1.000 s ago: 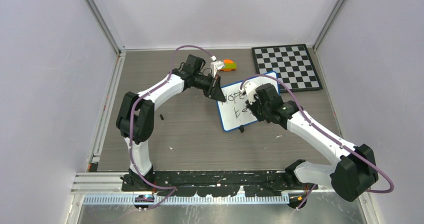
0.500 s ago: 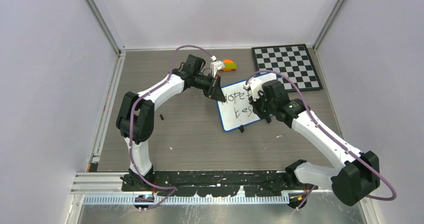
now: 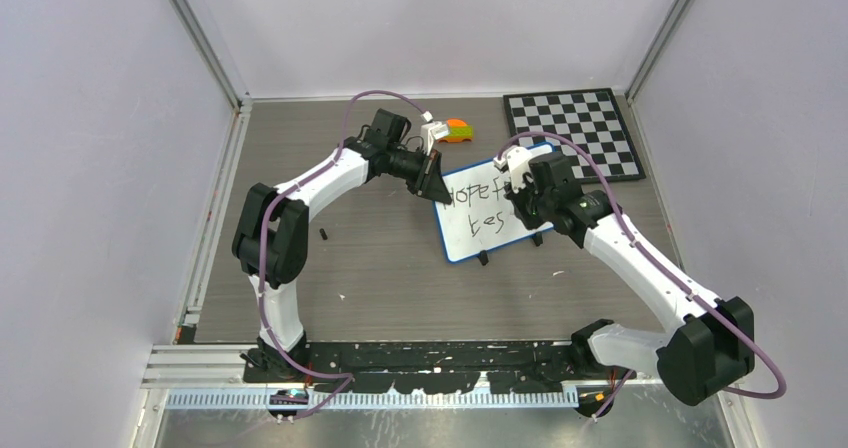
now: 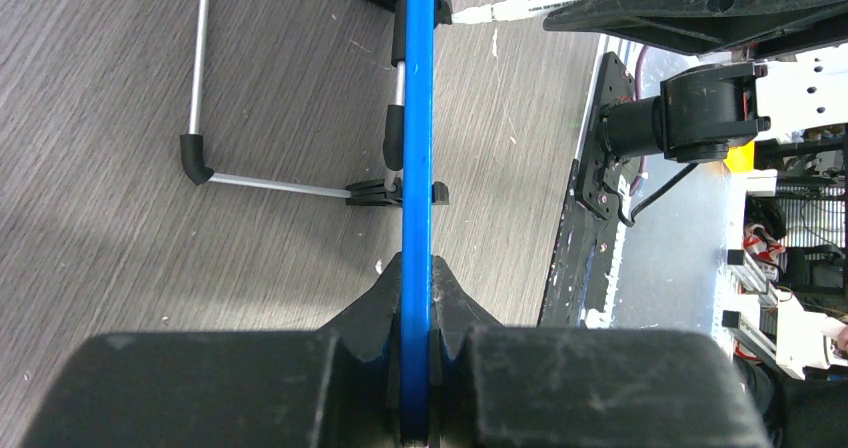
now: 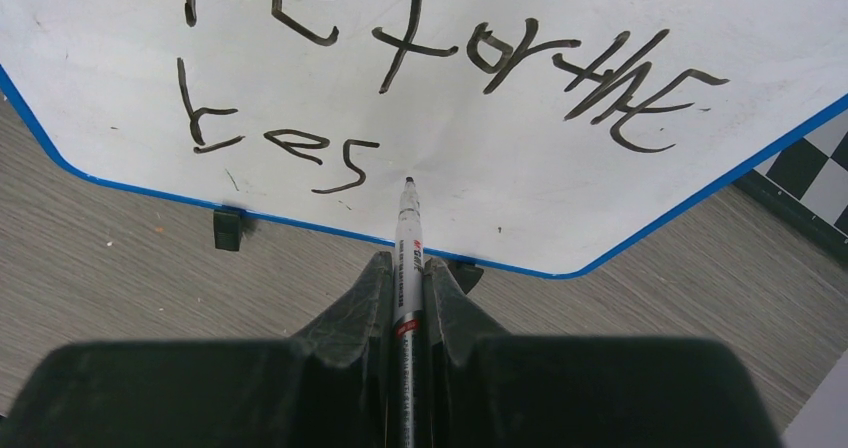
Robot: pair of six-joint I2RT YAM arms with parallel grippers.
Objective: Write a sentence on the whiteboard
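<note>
Even, bright, shadowless light throughout; wrist views sharp farther out, their own near pincers slightly soft

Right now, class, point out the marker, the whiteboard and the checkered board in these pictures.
marker (image 5: pixel 407 230): right wrist view, on its white barrel.
whiteboard (image 3: pixel 470 240): top view, on the bare white area below the writing.
checkered board (image 3: pixel 572 133): top view, on its middle squares.

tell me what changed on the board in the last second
The right gripper, shut on the marker, moved right and away along the board, adding strokes after "be" on the lower line. The left gripper still clamps the board's edge; board and chessboard stayed put.
</note>
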